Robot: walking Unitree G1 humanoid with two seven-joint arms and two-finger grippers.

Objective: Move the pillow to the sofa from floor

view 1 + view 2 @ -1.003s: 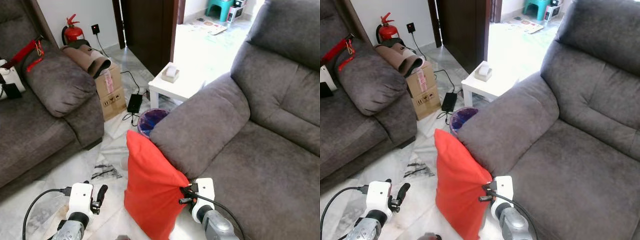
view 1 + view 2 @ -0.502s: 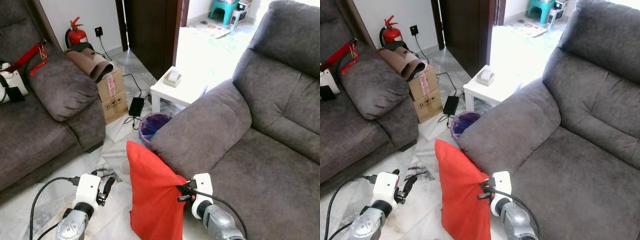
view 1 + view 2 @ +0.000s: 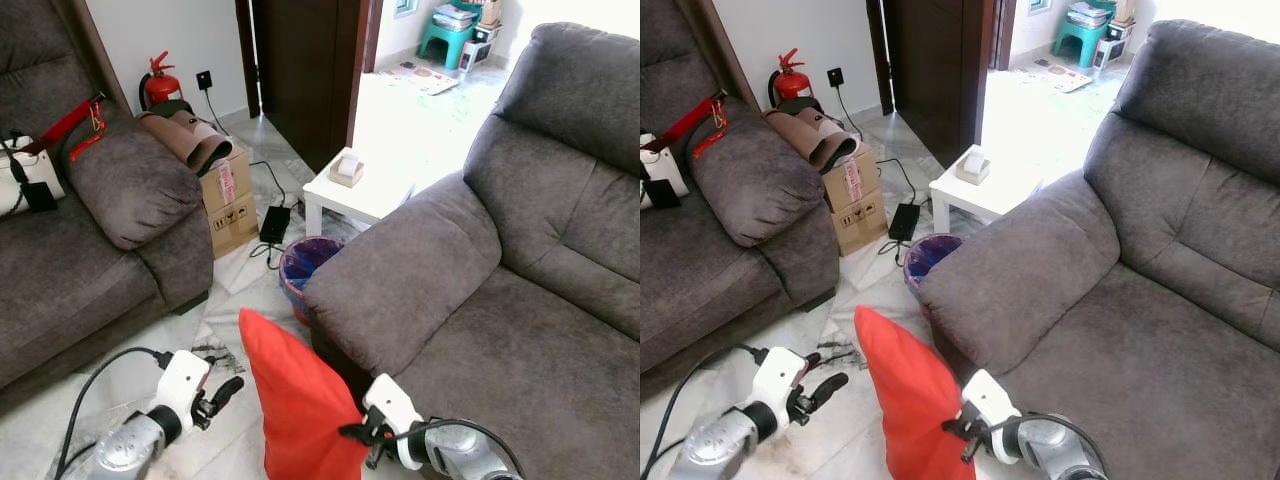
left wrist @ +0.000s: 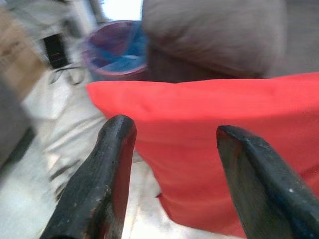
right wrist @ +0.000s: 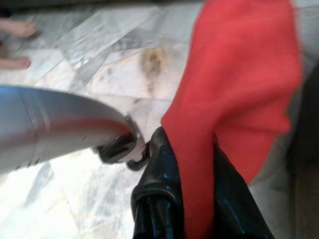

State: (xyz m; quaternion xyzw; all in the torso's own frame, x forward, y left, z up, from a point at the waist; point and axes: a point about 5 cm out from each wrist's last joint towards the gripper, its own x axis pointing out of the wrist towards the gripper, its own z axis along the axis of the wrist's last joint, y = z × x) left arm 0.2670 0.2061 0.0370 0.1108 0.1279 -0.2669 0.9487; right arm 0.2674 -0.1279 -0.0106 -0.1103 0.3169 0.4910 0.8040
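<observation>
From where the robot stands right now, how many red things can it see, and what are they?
Pillow, held by the right gripper: 1
Fire extinguisher by the wall: 1
Strap on the left sofa: 1
Total: 3 red things

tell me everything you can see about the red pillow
The red pillow is plain, soft red fabric with no pattern visible. It stands upright with one pointed corner uppermost, beside the front of the grey sofa armrest and above the marble floor. The right gripper is shut on one edge, the cloth bunched between its fingers. The left gripper is open, facing the pillow's side without touching it. Its lower end is out of view.
</observation>
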